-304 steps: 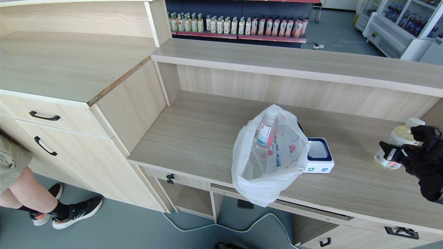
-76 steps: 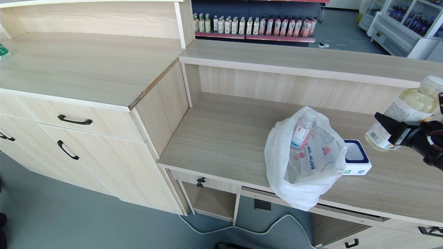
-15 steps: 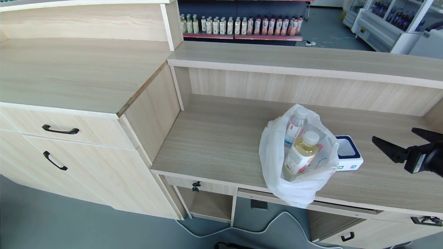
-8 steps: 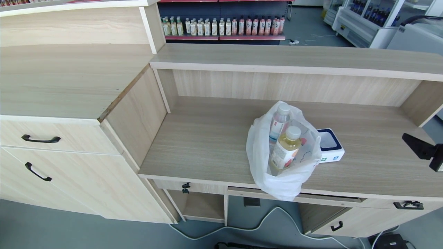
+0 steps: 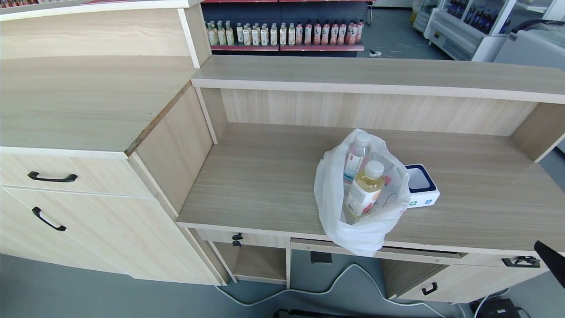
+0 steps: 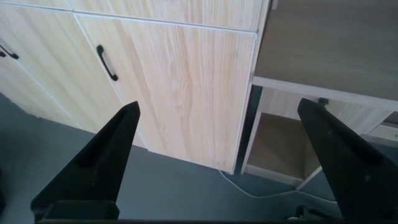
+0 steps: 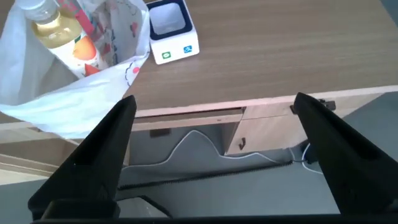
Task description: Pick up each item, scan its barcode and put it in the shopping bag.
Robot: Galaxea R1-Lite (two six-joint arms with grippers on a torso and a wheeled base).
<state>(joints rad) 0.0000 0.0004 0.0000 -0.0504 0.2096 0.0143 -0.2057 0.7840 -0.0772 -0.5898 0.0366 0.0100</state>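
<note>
No readable print, bottle labels (image 5: 359,201) (too small)

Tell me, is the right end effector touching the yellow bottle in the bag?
Apart. The right wrist view shows the right end effector open and empty, out past the front of the counter, while the yellow bottle stands in the shopping bag.

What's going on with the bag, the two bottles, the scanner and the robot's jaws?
Shopping bag: open at the top, standing on the counter.
Yellow bottle: capped, standing in the bag.
Pink-label bottle: capped, standing in the bag.
Scanner: beside the bag, nothing on it.
Left gripper: jaws open, empty.
Right gripper: jaws open, empty.
</note>
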